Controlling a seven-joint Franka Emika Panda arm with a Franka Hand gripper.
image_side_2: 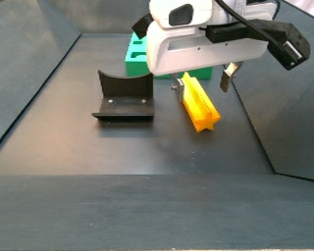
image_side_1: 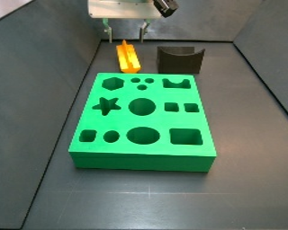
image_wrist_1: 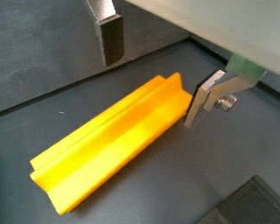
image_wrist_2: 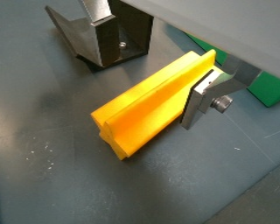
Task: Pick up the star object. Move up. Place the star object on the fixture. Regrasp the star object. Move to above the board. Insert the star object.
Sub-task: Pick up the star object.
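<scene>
- I see the gripper low over the dark floor, its jaws spread wide with one finger on each side of the star object, at one end of the prism.
- In both wrist views the fingers are silver plates; one stands just beside the prism's flank, the other is well clear of it. I cannot tell whether the near plate touches the orange surface.
- The star object lies flat on the floor, long axis along the ground, its ribbed star profile showing at the free end.
- In a side view the star object lies beside the fixture, apart from it, with the gripper hanging over its far end.
- From the opposite side view, the board sits in front, and the prism lies just beyond its far edge, next to the fixture.
- The board's star cutout is open.
</scene>
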